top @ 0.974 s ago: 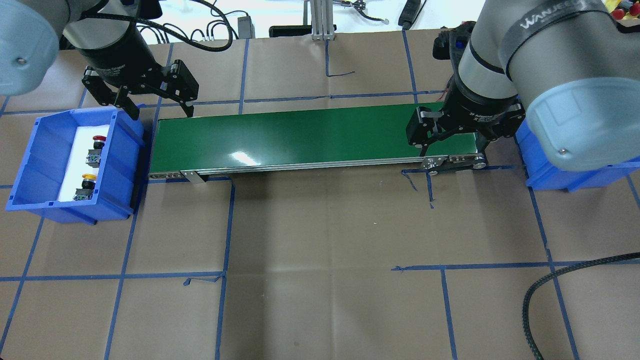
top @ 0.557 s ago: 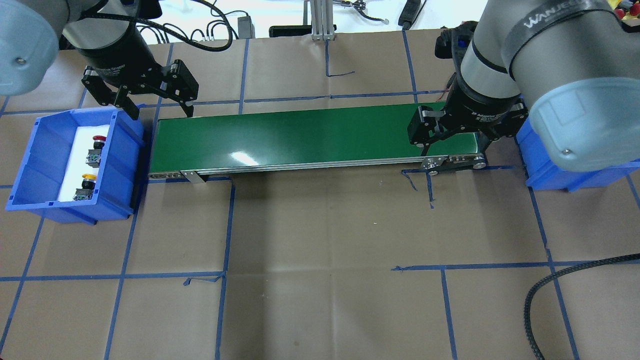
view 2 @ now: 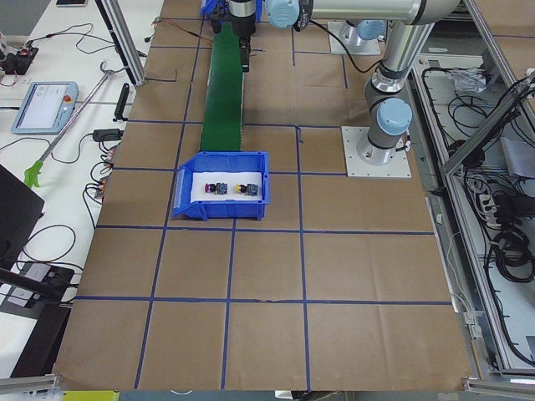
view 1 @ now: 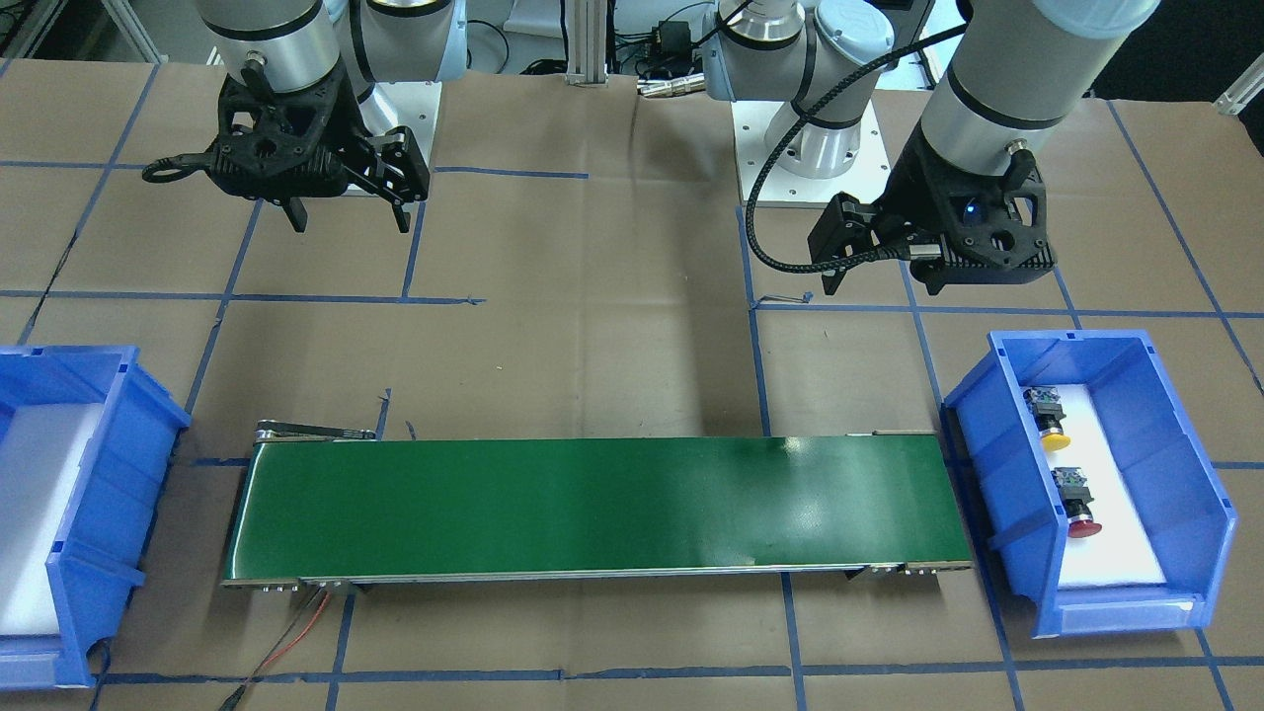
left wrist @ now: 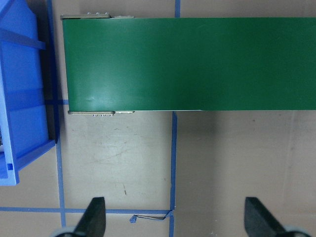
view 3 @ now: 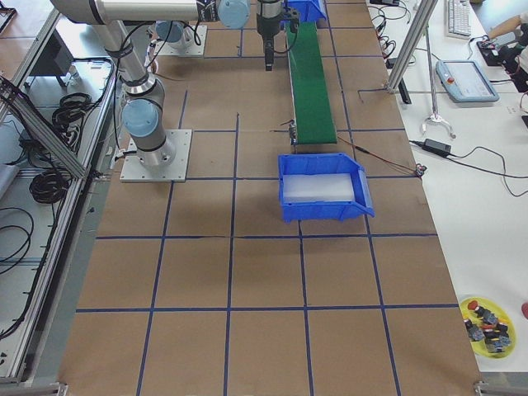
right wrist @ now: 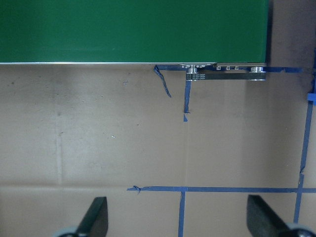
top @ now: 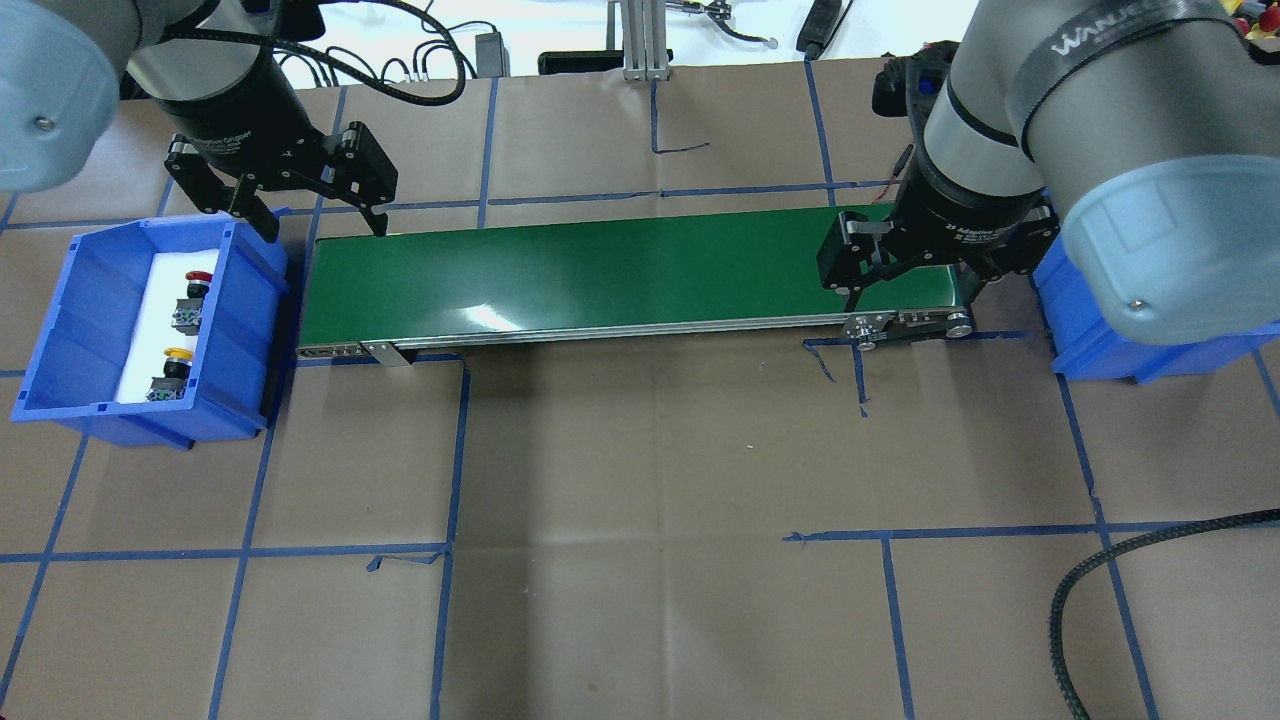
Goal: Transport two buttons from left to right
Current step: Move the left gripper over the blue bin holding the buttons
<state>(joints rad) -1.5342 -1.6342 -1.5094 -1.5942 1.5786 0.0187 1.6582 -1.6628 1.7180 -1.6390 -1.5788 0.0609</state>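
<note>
While hovering, left gripper (top: 323, 228): wide, empty
right gripper (top: 910, 296): wide, empty
red button (top: 197, 284), yellow button (top: 176, 364): 2 in left blue bin (top: 62, 330), apart

The yellow button (view 1: 1051, 433) and red button (view 1: 1080, 515) lie in the blue bin (view 1: 995, 484) beside the green conveyor belt (view 1: 592, 509).

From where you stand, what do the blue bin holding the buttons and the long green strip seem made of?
Blue bin: probably moulded plastic, uniform colour with ribbed walls. Green strip: likely a smooth rubber or PVC belt; it shows glossy reflections.
</note>
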